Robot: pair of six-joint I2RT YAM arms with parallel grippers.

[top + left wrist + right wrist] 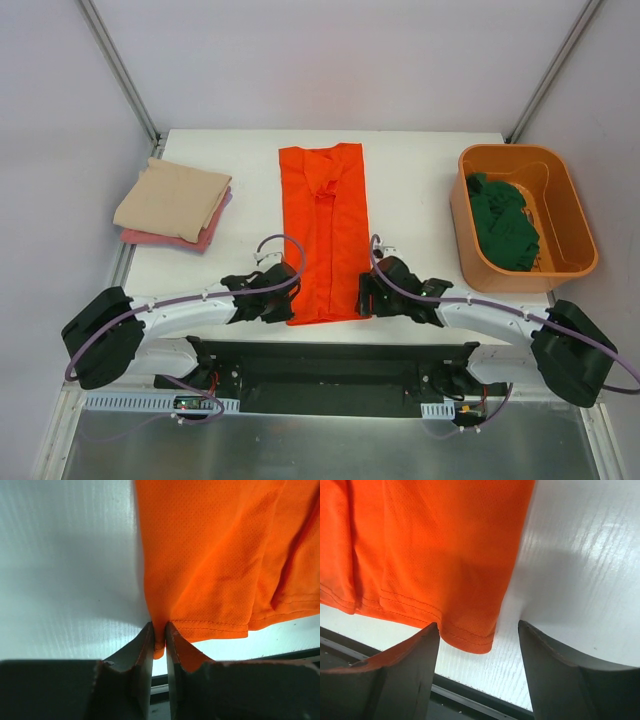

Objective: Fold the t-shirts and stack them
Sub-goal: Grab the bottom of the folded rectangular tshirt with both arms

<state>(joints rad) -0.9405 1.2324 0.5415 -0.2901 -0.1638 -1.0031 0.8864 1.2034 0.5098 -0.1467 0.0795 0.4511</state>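
Observation:
The bright orange t-shirt [324,230] lies in a long narrow strip down the middle of the table, hem toward me. My left gripper [287,297] is shut on its near left hem corner [159,647]. My right gripper [365,297] is open, its jaws astride the near right hem corner [470,640] without closing on it. A folded beige t-shirt [172,199] lies on a folded pink one [165,240] at the far left. A dark green t-shirt [505,222] lies crumpled in the bin.
A rigid orange plastic bin [570,205] stands at the right of the white table [420,190]. The table's near edge runs just under both grippers. Metal frame posts rise at the far corners.

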